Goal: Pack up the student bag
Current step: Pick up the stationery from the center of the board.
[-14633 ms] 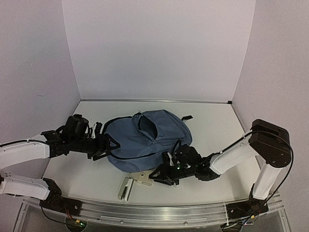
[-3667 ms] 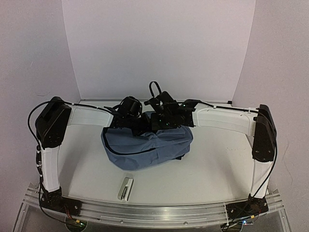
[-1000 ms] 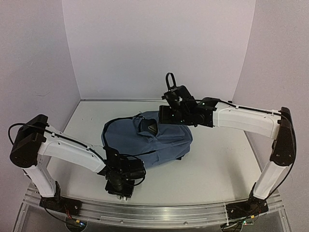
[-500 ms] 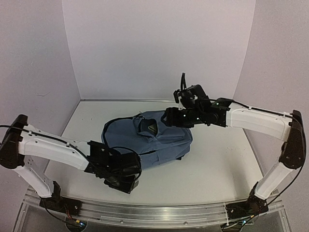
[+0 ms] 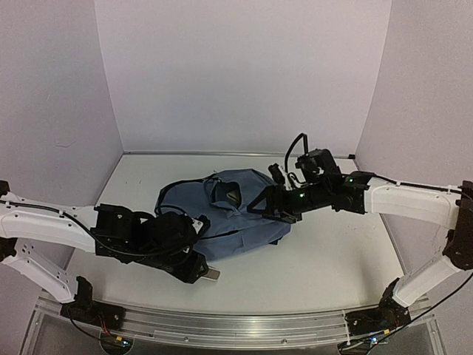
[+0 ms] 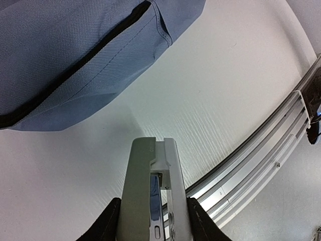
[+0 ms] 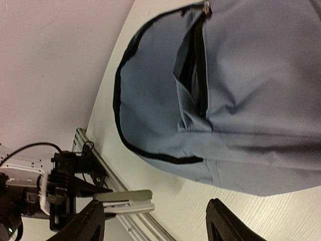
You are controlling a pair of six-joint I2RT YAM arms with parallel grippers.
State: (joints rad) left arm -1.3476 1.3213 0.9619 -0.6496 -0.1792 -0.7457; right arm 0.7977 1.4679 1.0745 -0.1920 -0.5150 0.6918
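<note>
In the middle of the white table [image 5: 332, 251]: the student bag [image 5: 236, 214], lying flat, slate-blue with black zip trim and a black strap at the far side. Front pocket [image 7: 193, 65] unzipped and gaping, dark inside.

Left gripper [image 5: 194, 268]: low over the near part of the table, just beside the near edge of the bag, closed on a grey stapler [image 5: 211, 275]. In the left wrist view, black fingers [image 6: 108, 223] pressed against both long sides of the stapler, with the front end pointing away from the wrist. Ahead of it, bare table, with the blue fabric of the bag on one side and the metal rail [image 6: 261, 165] of the table edge on the other. Stapler and bag apart, with a strip of white table between them. The stapler hangs clear of the table.

Right gripper [image 5: 267, 207]: reaching in from the right side, over the right part of the bag near the pocket, jaws wide apart, holding nothing. In the right wrist view, two dark fingertips [image 7: 225, 226] far from each other at the bottom edge. Beyond them the bag with the open pocket, and farther away the left arm [image 7: 30, 193] with the stapler, near the rail. Cannot tell from the top view whether the right fingers touch the fabric.
</note>
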